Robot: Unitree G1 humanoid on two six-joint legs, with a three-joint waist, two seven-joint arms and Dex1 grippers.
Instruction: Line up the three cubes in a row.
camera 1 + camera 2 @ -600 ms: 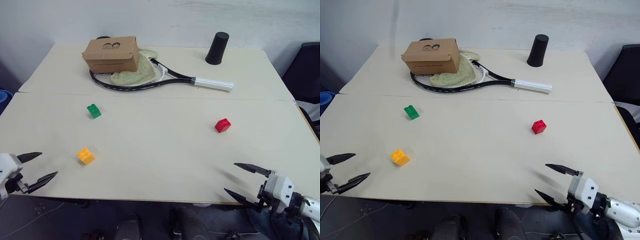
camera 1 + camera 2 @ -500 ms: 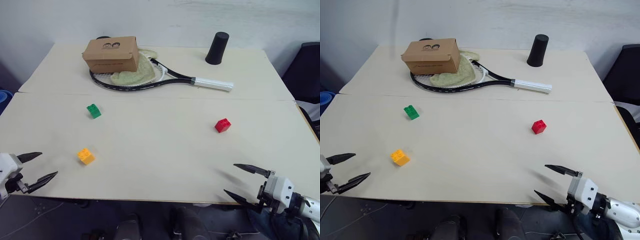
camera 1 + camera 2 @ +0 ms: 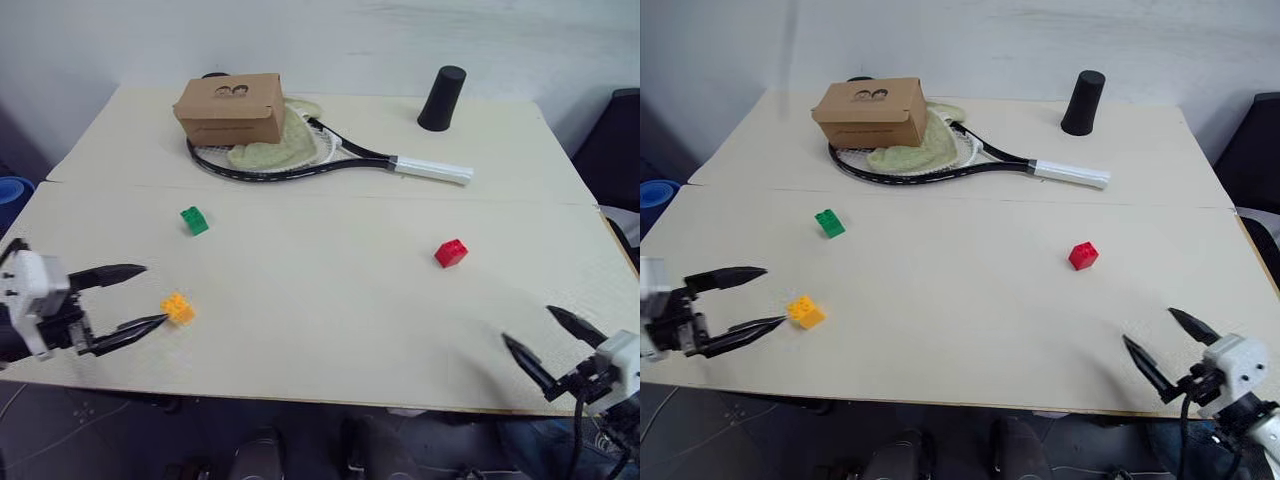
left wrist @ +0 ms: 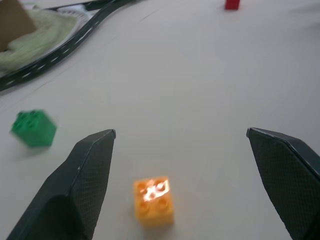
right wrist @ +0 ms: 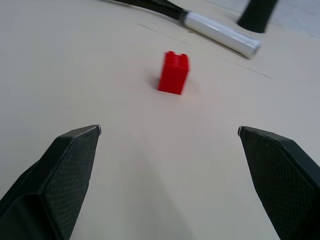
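Note:
Three cubes lie apart on the beige table [image 3: 320, 300]. The green cube [image 3: 194, 220] is at the left middle, the yellow-orange cube [image 3: 177, 308] nearer the front left, the red cube [image 3: 451, 253] at the right. My left gripper [image 3: 145, 296] is open, its fingertips just left of the yellow-orange cube [image 4: 153, 201], which sits ahead between the fingers without touching them. My right gripper [image 3: 546, 335] stands open at the front right edge, well short of the red cube [image 5: 174, 73].
At the back of the table a brown cardboard box [image 3: 231, 107] rests on a racket [image 3: 330, 160] and a pale cloth [image 3: 270, 145]. A black cup [image 3: 442, 98] stands at the back right. A dark chair [image 3: 620, 150] is beyond the right edge.
My left gripper has come in from the left edge toward the yellow-orange cube. My right gripper has drawn back to the right, toward the table's corner. The cubes lie as before.

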